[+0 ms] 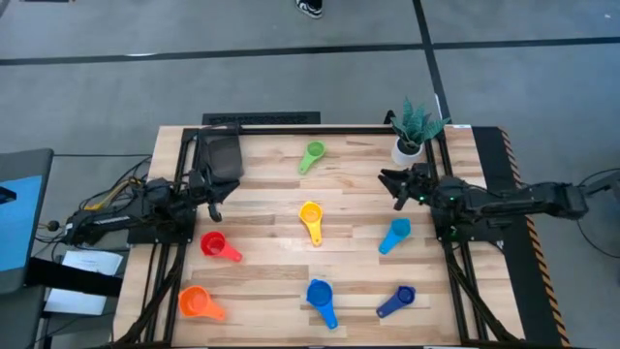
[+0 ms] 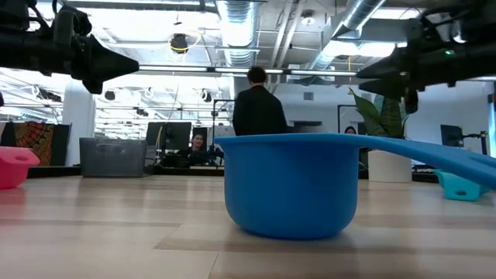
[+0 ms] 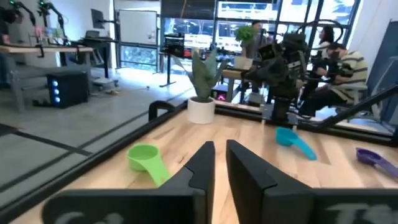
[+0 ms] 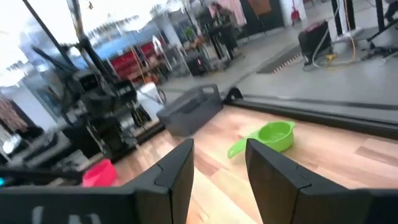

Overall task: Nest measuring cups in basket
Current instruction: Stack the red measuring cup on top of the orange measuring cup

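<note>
Looking straight down, we had seven cups scattered on the table [image 1: 271,165] and none yet in the basket [image 1: 219,155], which sat at the far left corner. The left gripper [image 1: 215,207] hung just beside the basket's near edge, its fingers nearly pressed together, only a slit showing, pinching nothing. The red cup [image 1: 213,242] lay just on the near side of it, bowl toward the gripper and handle trailing off to the right, and the orange cup [image 1: 196,301] sat further along the same side. Over on the other side the right gripper [image 1: 394,186] hovered by the plant pot [image 1: 406,149], fingers spread and empty, and the light blue cup [image 1: 397,232] was its closest, handle running back toward the table's front edge. The green cup [image 1: 313,153] lay between the two arms at the far edge, the yellow cup [image 1: 310,215] mid-table, the blue cup [image 1: 321,295] and dark blue cup [image 1: 398,299] up front. We reckoned the left arm the natural starter: red was nearest, and the basket was right there.
</note>
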You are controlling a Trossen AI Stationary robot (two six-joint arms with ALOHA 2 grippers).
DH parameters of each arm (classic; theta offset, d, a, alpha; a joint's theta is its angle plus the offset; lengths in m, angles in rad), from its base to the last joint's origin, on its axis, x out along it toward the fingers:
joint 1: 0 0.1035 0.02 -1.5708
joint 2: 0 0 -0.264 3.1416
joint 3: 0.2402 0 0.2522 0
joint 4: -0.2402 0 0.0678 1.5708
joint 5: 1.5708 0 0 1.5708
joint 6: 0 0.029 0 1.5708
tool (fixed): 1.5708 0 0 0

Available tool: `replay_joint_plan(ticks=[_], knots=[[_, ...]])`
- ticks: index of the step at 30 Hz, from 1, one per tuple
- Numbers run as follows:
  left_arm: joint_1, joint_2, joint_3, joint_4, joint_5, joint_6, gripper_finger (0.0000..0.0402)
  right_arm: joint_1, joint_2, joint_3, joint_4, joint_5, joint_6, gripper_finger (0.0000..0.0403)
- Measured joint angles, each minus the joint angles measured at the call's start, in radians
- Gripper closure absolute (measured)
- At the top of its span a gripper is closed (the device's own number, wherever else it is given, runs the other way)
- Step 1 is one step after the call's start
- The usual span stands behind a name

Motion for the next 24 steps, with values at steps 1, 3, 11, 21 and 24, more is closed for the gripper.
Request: replay_joint_plan(ticks=[1, 3, 11, 21, 24], knots=[[-0.013, 0.007, 0.000, 0.000, -0.016, -0.001, 0.0355, 0.007, 0.054, 0.027, 0.000, 0.009, 0.000, 0.0233], [-0.035, 0.027, 0.000, 0.000, -0.042, -0.017, 0.0340, 0.022, 0.162, 0.084, -0.004, 0.035, 0.000, 0.0232], [-0.106, 0.185, 0.048, -0.055, -0.042, -0.132, 0.0296, 0.065, 0.514, 0.335, -0.004, 0.092, -0.065, 0.0231], [-0.240, 0.378, 0.322, -0.452, 0.006, -0.285, 0.0296, 0.113, 0.758, 0.587, -0.037, 0.087, -0.185, 0.0237], [-0.299, 0.422, 0.379, -0.548, 0.061, -0.350, 0.0296, 0.114, 0.815, 0.635, -0.038, 0.079, -0.195, 0.0229]])
